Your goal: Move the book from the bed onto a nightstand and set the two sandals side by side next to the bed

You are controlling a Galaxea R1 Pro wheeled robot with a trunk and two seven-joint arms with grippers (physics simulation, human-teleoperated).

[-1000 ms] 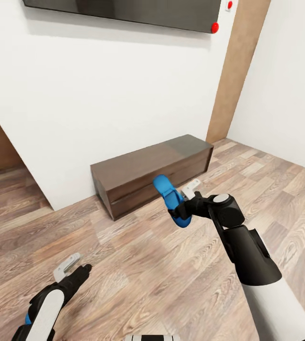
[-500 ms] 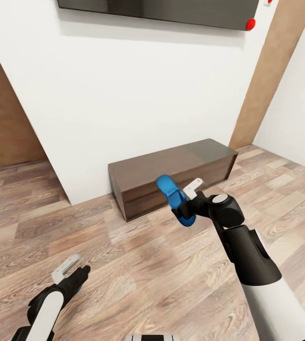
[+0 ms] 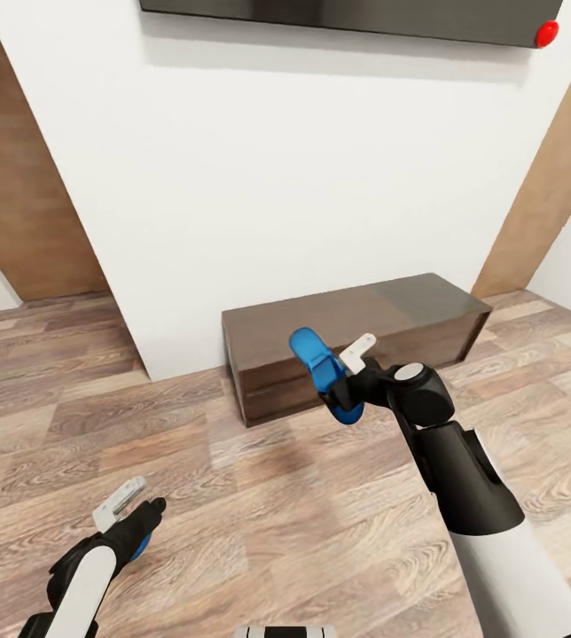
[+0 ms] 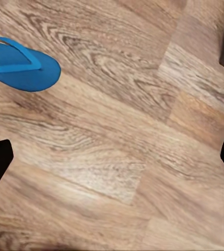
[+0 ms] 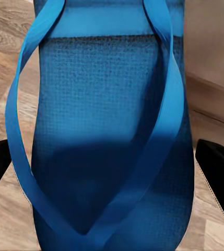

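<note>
One blue sandal [image 3: 321,370] held upright in the right claw [image 3: 349,383], above the floor [image 3: 259,496] before a low dark cabinet [image 3: 348,341]. Second sandal [image 4: 19,64] flat on the floor beneath the left claw [image 3: 126,514], spread wide. Carry level; set parallel, toes aligned.

A home interior, likely a bedroom or living room; wood-plank floor [image 3: 232,496], plain white wall [image 3: 303,168], low dark wooden cabinet [image 3: 356,341], and a wall-mounted dark screen [image 3: 348,18], perhaps a television.
</note>
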